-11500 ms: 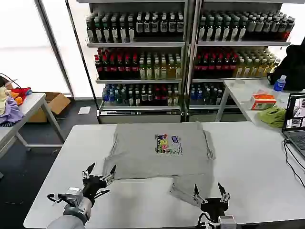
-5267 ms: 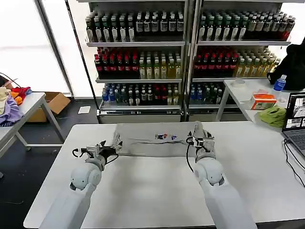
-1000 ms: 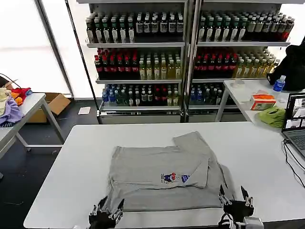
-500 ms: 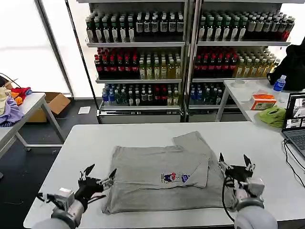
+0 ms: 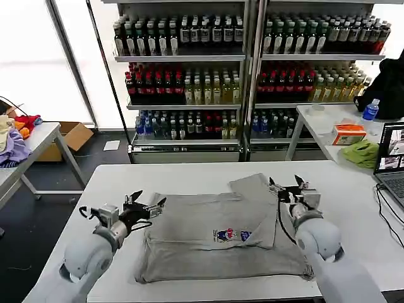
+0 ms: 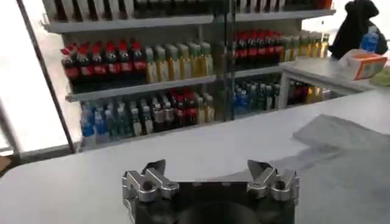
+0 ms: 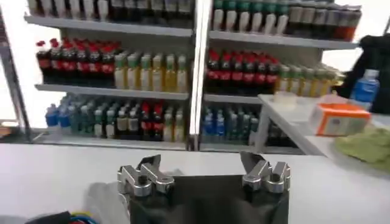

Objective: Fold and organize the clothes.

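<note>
Well, table: a big white table (image 5: 189, 287) fills the near part of the room.
Shirt: one grey shirt (image 5: 214, 243) lies folded in the middle of the table, with a small colourful print (image 5: 231, 235) on top. A loose flap sticks out toward the far right.
Left gripper: the left gripper (image 5: 146, 206) is at the far left corner of the shirt, right at the cloth edge. Its fingers are spread wide and hold nothing.
Right gripper: the right gripper (image 5: 288, 187) is at the far right corner, just beside the flap. Its fingers are spread wide too, with nothing in them.
Room behind: tall shelves of drink bottles (image 5: 189, 82) stand past the table. A side table (image 5: 328, 126) on the right has an orange box (image 5: 348, 134), a water bottle (image 5: 370, 111) and a green cloth (image 5: 361, 153). A laptop (image 5: 391, 158) is cut off at the right edge. Another table on the far left holds a pile of coloured clothes (image 5: 12, 136), also cut off. A cardboard box (image 5: 74, 136) sits on the floor.
Contact: neither gripper touches the shirt.
</note>
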